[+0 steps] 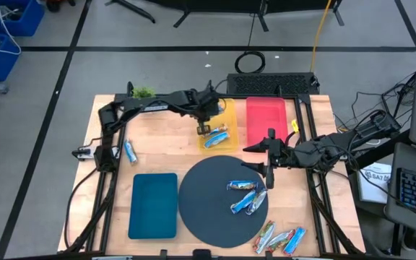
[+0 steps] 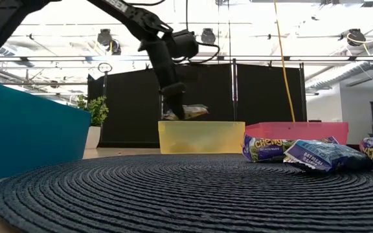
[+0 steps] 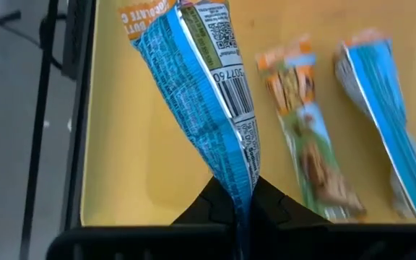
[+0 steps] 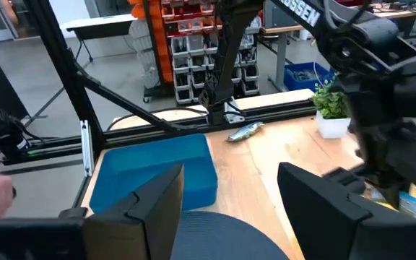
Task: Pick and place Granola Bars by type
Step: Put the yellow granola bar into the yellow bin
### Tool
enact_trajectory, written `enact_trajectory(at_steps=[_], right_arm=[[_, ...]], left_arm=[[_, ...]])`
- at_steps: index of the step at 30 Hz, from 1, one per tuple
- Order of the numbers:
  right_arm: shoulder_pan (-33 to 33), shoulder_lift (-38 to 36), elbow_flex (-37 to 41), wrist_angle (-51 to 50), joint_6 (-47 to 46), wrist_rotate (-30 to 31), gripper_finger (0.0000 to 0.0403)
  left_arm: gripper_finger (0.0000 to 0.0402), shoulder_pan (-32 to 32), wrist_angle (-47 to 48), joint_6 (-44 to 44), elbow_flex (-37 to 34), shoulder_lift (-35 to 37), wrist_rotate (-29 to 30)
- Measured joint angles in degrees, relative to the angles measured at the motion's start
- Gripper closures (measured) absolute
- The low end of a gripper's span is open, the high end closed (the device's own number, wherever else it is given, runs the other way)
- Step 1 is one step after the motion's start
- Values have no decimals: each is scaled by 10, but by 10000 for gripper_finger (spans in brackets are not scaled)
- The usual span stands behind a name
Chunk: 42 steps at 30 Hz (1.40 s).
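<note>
My left gripper (image 1: 205,128) (image 2: 177,111) hovers over the yellow tray (image 1: 228,110), shut on a blue granola bar (image 3: 204,87) with an orange end. Two more bars (image 3: 305,137) (image 3: 385,108) lie flat on the tray floor beneath it. My right gripper (image 1: 269,173) (image 4: 230,180) waits open above the far right part of the round dark mat (image 1: 201,209). Three bars (image 1: 240,186) (image 1: 248,203) lie on that mat. Other bars (image 1: 266,235) (image 1: 293,239) rest on the wood near the mat's near right edge. A single bar (image 1: 130,150) (image 4: 244,131) lies at the table's left. My left gripper pinches the blue bar by its crimped wrapper end (image 3: 241,186), between the two fingers. The fingers come from above, pointing down, and lie across the bar. The bar is lifted clear above the yellow tray and sticks out tilted beyond the fingertips (image 2: 193,111).
A red tray (image 1: 266,119) sits right of the yellow one, and a teal tray (image 1: 154,206) (image 4: 157,173) lies left of the mat. A small green plant (image 1: 143,92) stands at the far left edge. Black frame rails run along both table sides.
</note>
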<state>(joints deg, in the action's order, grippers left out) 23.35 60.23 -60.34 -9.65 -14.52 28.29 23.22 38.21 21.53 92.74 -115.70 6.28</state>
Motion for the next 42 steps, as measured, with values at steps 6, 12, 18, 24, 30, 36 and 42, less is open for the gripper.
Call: enact_trajectory(at_steps=[6,12,18,24,30,36,42], right_arm=[[0,0,0,0,0,0,188],[0,0,0,0,2,0,190],[0,0,0,1,6,0,190],[0,0,0,9,14,-24,190],[0,0,0,-7,45,-33,190],[-1,0,0,-54,66,-31,190],[-13,0,0,-71,94,-29,190]], left_arm=[[392,18,-4,1,56,-63,-17],[392,32,9,-21,62,-93,-45],[380,26,24,-53,62,-109,-72],[277,26,19,-96,62,-85,-33],[170,26,99,-198,62,-15,16],[122,20,325,-557,62,74,77],[118,-46,521,-841,53,171,226]])
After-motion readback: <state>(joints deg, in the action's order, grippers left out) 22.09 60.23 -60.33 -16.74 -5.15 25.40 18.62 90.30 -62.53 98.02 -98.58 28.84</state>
